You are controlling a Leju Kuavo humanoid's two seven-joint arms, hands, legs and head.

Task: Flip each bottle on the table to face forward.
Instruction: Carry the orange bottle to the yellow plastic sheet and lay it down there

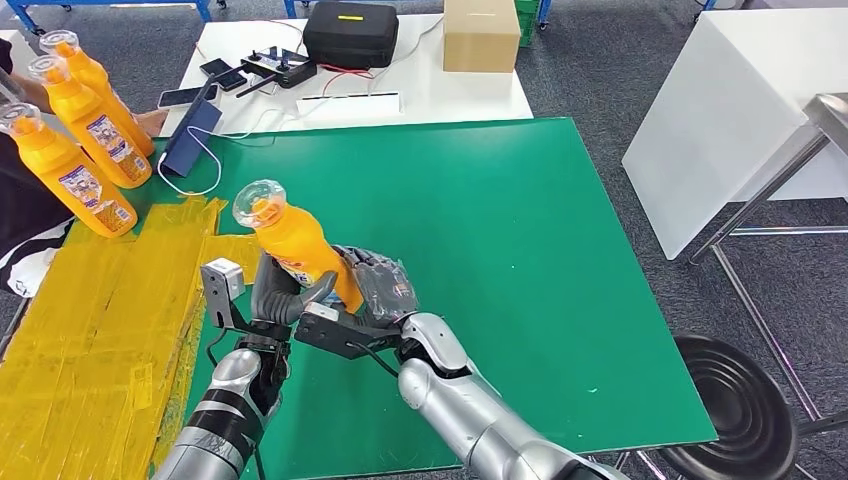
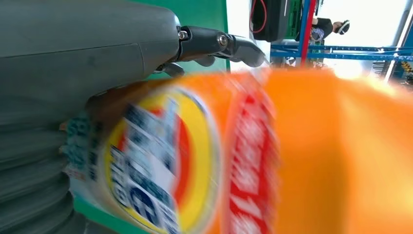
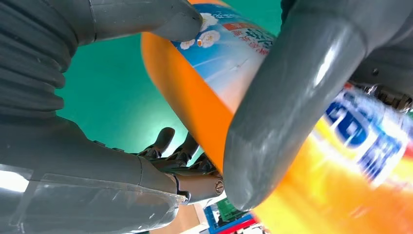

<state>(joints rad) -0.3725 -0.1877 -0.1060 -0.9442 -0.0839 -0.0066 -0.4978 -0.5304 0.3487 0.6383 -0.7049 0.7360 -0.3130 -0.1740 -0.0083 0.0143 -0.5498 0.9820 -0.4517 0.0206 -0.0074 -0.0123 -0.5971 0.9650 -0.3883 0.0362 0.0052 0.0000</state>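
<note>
An orange bottle [image 1: 298, 243] with a clear cap is held tilted above the green table [image 1: 520, 230], cap toward the far left. My left hand [image 1: 282, 297] grips its lower body from the near left. My right hand [image 1: 386, 285] wraps its base from the right. In the left wrist view the bottle [image 2: 302, 161] has its blue, yellow and red label beside my left hand [image 2: 87, 53]. In the right wrist view my right hand [image 3: 122, 180] has its thumb on the bottle [image 3: 209, 83], near the blue-and-white label. Three more orange bottles [image 1: 78, 172] stand at the far left.
Yellow tape [image 1: 100, 310] covers the table's left part. A person's dark sleeve [image 1: 20, 215] is at the left edge by the standing bottles. A white table [image 1: 420, 80] behind holds a black case, a cardboard box and phones. A black stool [image 1: 735, 405] sits near right.
</note>
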